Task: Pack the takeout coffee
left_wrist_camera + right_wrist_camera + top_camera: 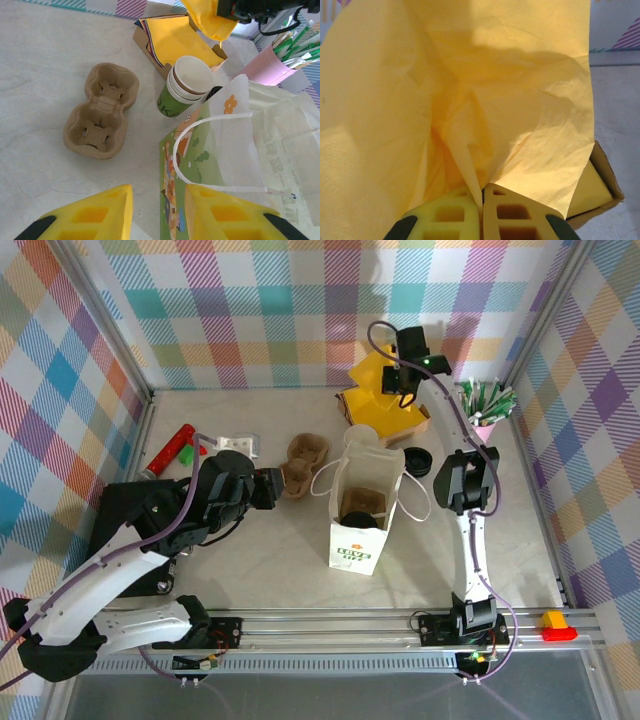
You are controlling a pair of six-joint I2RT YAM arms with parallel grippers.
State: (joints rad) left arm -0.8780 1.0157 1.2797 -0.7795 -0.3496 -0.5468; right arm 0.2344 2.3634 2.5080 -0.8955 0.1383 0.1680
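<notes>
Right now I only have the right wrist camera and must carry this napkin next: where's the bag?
Observer: The paper bag stands open mid-table, nearer the arm bases than your right gripper.
Operator: Anything inside?
Observer: Something round and dark at the bottom; I cannot tell what.
Operator: And the left arm?
Observer: The left gripper is open, holding nothing, left of the bag.

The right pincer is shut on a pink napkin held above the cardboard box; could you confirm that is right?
Not quite: the napkin is yellow, not pink. The right wrist view shows the right pincer shut on it above the cardboard box.
</notes>
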